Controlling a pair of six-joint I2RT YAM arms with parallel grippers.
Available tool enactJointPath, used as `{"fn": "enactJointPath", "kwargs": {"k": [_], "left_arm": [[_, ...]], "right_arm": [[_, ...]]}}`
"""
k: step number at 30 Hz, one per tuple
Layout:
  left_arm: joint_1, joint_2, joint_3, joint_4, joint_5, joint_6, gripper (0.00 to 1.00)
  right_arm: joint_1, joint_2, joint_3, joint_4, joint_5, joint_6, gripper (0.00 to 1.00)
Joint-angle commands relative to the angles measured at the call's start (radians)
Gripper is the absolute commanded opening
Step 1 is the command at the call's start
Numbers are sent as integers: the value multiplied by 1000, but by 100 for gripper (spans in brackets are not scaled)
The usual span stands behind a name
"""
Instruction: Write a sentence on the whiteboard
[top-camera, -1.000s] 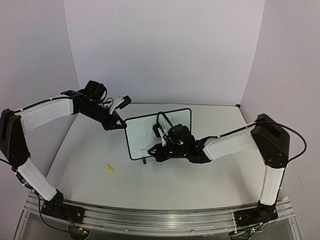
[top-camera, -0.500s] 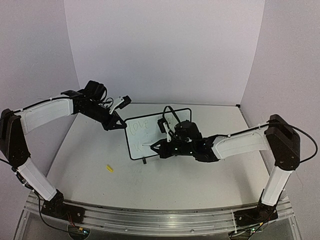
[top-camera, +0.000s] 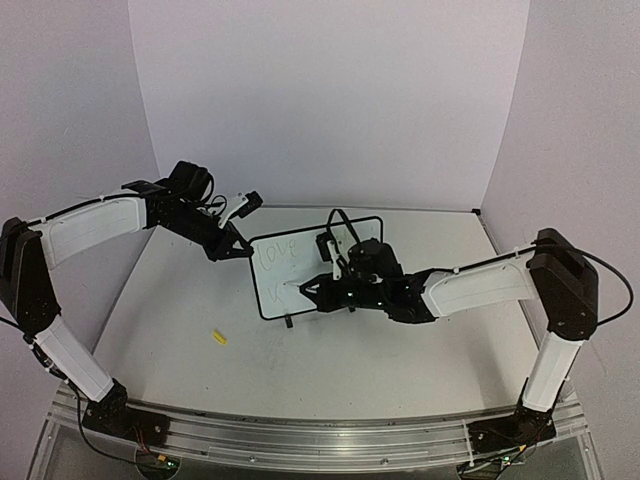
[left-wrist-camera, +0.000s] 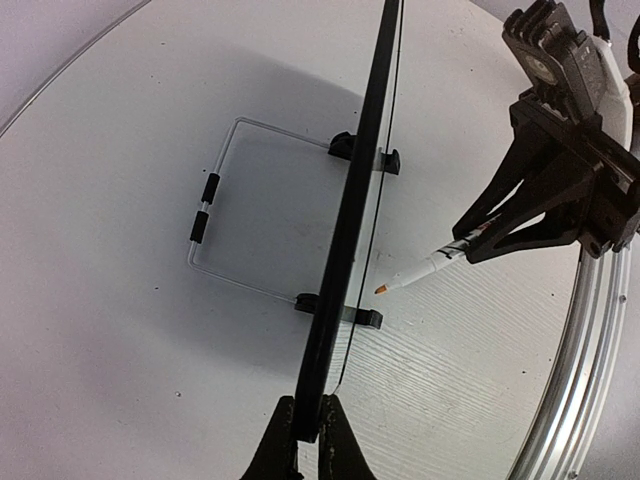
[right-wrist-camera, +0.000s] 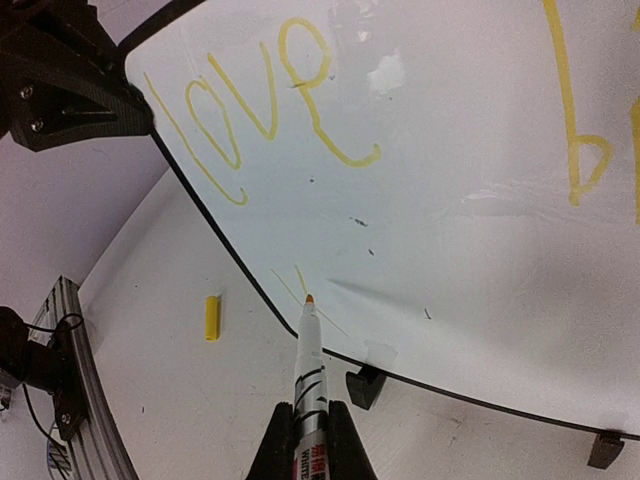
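Desk (top-camera: 300, 370): flat white surface with a metal rail along the near edge. Both arms reach inward over it.

Whiteboard (top-camera: 285, 275): small rectangular white panel in a thin black round-cornered frame. It stands upright on two small black feet near the middle of the desk, slightly towards the back, with its writing face turned to the right arm. From the left wrist it is seen edge-on (left-wrist-camera: 350, 230).

Left tool (left-wrist-camera: 310, 425): black two-finger gripper, closed narrow on the frame at the board's left end (top-camera: 238, 250), with the edge pinched between the fingers.

Right tool (right-wrist-camera: 308, 425): black two-finger gripper, low in front of the board face (top-camera: 318, 292), clamped on the barrel of a marker.

Sentence (right-wrist-camera: 260, 105): yellow handwriting. "love" reads clearly at the board's upper left. Further strokes at the right (right-wrist-camera: 580, 150) are cut off by the view. Faint thin strokes (right-wrist-camera: 285, 285) sit below, near the lower left edge.

Marker (right-wrist-camera: 306, 350): slim white barrel with black print and an orange tip, pointing at those faint strokes. Contact with the face cannot be confirmed; from the left wrist (left-wrist-camera: 430, 268) the tip appears just off the board.

Cap (top-camera: 218, 337): small yellow piece lying on the desk, left of and nearer than the board, apart from it.
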Motion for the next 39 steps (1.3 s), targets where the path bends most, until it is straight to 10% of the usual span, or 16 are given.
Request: {"fn": "enactJointPath", "kwargs": {"k": [1, 39], "left_arm": [[9, -24, -14, 23, -111, 35, 0], [9, -22, -13, 24, -110, 37, 0]], "right_arm": [[-1, 29, 46, 37, 31, 18, 0], [-2, 38, 20, 0, 88, 15, 0]]}}
